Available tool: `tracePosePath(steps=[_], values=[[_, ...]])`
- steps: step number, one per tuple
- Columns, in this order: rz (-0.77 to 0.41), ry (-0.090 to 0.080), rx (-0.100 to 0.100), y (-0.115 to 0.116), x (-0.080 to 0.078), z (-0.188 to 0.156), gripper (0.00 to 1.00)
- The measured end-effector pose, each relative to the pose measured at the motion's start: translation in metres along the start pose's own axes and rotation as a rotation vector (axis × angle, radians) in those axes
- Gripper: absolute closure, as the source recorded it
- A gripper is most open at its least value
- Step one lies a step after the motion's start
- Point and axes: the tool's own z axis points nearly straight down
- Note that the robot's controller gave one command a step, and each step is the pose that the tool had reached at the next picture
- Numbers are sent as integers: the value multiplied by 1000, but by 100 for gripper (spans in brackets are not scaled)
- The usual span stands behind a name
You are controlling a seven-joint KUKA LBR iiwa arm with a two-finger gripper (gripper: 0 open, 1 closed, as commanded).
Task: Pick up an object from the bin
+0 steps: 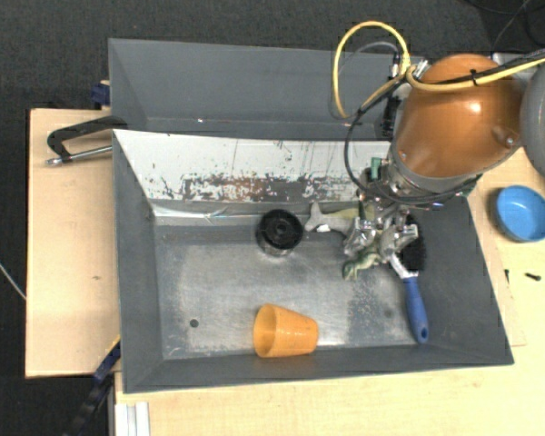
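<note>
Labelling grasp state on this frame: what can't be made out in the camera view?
1. Gripper, camera view: whether it holds anything; its own metal parts and cables clutter the spot.
2. Blue-handled tool by the right wall of the grey metal bin: its head, hidden under the gripper.
3. Black round object near the back wall: too small to tell lid from wheel.

Scuffed grey metal bin [209,280] (rust-speckled back wall); smooth matt plastic orange cup [284,331]

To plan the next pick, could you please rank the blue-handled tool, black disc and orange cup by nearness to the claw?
1. Blue-handled tool, beside the claw, toward the bin's right.
2. Black disc, left, near the back.
3. Orange cup, front middle.
</note>
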Motion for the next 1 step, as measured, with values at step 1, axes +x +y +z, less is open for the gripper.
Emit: tracePosePath(steps=[1], values=[[4, 0, -1, -1, -1, -14, 100]])
